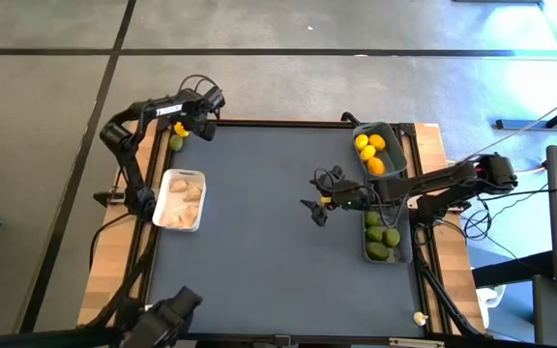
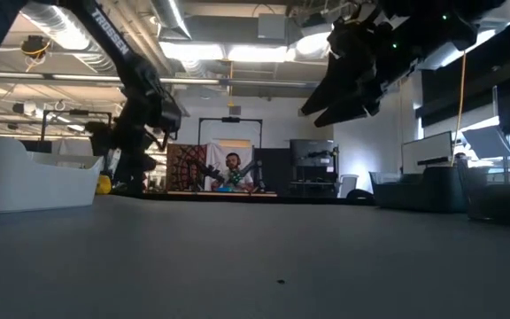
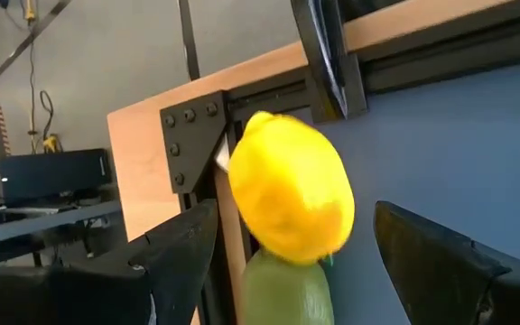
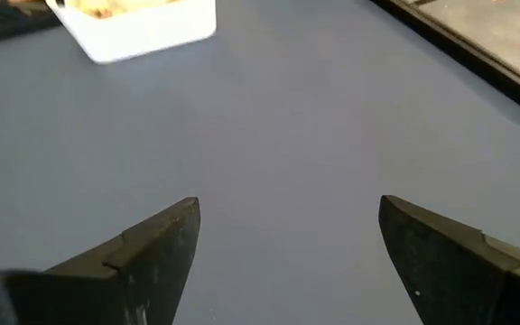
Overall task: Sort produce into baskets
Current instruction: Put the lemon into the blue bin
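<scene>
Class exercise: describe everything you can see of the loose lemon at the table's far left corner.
The lemon is bright yellow, oval, smooth-skinned and whole. It lies at the table's far left corner beside the metal corner bracket, apparently resting against or partly on a lime. It is outside every basket. The left pincer is open around it, its fingers on either side, apparently not touching the lemon.

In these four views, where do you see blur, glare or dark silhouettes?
Left wrist view: the lemon is blurred at its edges. Low view: ceiling lights glare, leaving both arms dark silhouettes. High view: bluish glare at the top right corner. Right wrist view: evenly lit, soft focus.
</scene>
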Robot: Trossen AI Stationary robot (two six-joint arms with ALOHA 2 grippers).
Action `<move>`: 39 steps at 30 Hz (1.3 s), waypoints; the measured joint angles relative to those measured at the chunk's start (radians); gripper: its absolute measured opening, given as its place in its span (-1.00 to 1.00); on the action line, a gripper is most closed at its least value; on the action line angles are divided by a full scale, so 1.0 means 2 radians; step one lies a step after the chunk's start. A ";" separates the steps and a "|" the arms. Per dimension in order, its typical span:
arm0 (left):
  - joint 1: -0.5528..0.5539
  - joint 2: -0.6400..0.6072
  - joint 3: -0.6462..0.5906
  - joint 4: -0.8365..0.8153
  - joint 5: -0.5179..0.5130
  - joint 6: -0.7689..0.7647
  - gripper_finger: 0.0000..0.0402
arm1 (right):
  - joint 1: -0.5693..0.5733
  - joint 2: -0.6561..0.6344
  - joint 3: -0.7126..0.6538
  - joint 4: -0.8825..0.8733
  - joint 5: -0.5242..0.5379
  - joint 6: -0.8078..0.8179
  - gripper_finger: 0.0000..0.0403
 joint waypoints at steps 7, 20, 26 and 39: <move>0.001 0.032 0.000 0.015 0.000 0.004 0.46 | 0.000 0.006 0.000 -0.002 0.000 0.003 0.69; -0.001 0.083 0.001 0.011 -0.032 0.034 0.24 | 0.000 0.008 0.000 0.009 0.000 0.003 0.69; 0.000 0.083 0.001 0.009 -0.037 0.054 -0.18 | 0.000 0.008 0.000 0.009 0.000 0.003 0.69; -0.010 0.064 -0.001 0.009 -0.021 0.081 -0.30 | 0.000 0.008 0.000 0.009 0.000 0.004 0.69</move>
